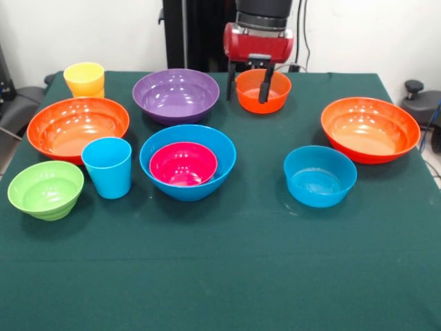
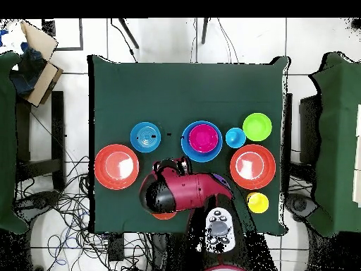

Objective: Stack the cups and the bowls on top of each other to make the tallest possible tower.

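My gripper [image 1: 247, 87] is open at the table's far side. Both fingers hang in the air near the small orange bowl [image 1: 275, 100], outside it. The magenta bowl [image 1: 182, 163] sits nested in the large blue bowl [image 1: 200, 187] at the middle. The sky blue cup [image 1: 108, 166] stands beside it, and the yellow cup [image 1: 84, 78] stands at the far corner. The purple bowl [image 1: 176, 93], two large orange bowls [image 1: 77, 126] [image 1: 370, 128], the medium blue bowl [image 1: 320, 175] and the lime green bowl [image 1: 45, 189] stand apart.
Everything rests on a green cloth-covered table [image 1: 241, 276]. In the overhead view my arm [image 2: 187, 192] covers the small orange bowl and most of the purple bowl. Cables lie on the floor around the table's robot side.
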Action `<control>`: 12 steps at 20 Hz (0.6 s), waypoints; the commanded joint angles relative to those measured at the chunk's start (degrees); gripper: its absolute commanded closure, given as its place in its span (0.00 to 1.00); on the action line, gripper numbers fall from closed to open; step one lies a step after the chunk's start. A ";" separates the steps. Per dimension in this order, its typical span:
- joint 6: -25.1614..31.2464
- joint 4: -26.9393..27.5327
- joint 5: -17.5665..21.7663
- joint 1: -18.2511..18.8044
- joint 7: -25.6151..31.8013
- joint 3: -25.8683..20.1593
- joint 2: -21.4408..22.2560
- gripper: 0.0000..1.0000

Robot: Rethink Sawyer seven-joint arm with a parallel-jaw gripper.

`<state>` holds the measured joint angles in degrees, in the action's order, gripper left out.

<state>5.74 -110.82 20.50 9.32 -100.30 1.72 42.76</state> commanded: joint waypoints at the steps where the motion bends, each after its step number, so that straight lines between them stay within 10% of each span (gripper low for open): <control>1: 7.17 0.81 -3.17 -1.29 -6.82 -1.78 5.55 0.00; 12: 5.90 2.10 -4.70 -2.19 -7.06 -1.89 3.14 0.00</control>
<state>7.73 -110.85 17.36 8.09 -100.30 3.04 48.65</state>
